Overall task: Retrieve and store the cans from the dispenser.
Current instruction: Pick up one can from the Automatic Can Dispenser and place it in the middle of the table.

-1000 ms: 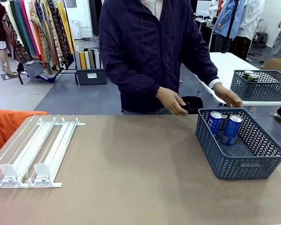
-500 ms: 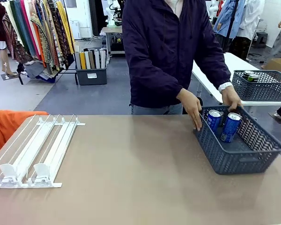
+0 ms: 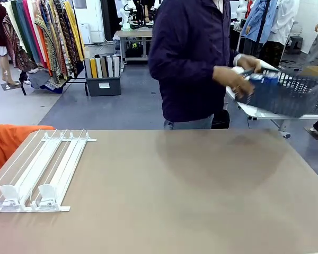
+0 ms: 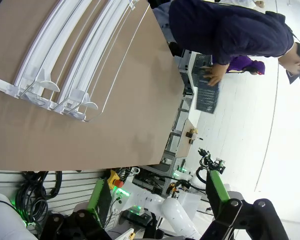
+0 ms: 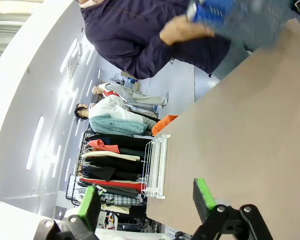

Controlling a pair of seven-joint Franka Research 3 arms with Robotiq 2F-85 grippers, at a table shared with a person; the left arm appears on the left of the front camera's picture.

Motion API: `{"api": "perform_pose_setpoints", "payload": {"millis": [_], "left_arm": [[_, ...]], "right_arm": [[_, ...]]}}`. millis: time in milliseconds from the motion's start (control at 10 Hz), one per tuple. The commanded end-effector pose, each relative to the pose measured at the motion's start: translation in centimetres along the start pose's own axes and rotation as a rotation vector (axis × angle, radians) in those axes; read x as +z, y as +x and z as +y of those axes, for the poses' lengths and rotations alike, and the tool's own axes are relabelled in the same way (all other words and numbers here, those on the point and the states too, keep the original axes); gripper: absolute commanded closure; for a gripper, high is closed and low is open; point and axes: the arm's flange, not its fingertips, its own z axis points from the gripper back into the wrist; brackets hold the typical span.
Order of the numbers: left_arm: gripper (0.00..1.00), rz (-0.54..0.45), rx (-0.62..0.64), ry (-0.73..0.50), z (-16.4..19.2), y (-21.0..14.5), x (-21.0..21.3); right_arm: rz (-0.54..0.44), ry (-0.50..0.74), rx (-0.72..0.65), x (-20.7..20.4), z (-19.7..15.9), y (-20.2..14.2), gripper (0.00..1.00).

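My left gripper (image 4: 155, 220) and right gripper (image 5: 145, 207) both hang wide, holding nothing. The dispenser (image 3: 40, 169) lies near left, its lanes bare, running near to far. The cans (image 3: 265, 78) ride in the person's lifted basket (image 3: 289, 95), far right, nearer my right arm.

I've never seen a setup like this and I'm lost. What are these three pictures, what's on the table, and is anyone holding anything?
One picture looks across a brown table from the robot's side. The other two come from cameras on the robot's wrists, so they appear tilted. Each shows its own gripper, black with green pads: the left gripper and the right gripper, both open and empty. On the table lies a white rail dispenser with no cans in its lanes. Beyond the table, a person carries a grey basket in both hands; its contents are blurred.
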Motion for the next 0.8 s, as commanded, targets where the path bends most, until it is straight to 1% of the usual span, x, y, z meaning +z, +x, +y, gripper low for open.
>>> {"api": "perform_pose_setpoints", "payload": {"millis": [0,700], "left_arm": [[0.00,0.001,-0.004,-0.013,-0.15,-0.09,0.04],[0.00,0.001,-0.004,-0.013,-0.15,-0.09,0.04]], "right_arm": [[-0.011,0.020,0.024,-0.17,0.13,0.16,0.00],[-0.011,0.020,0.024,-0.17,0.13,0.16,0.00]]}}
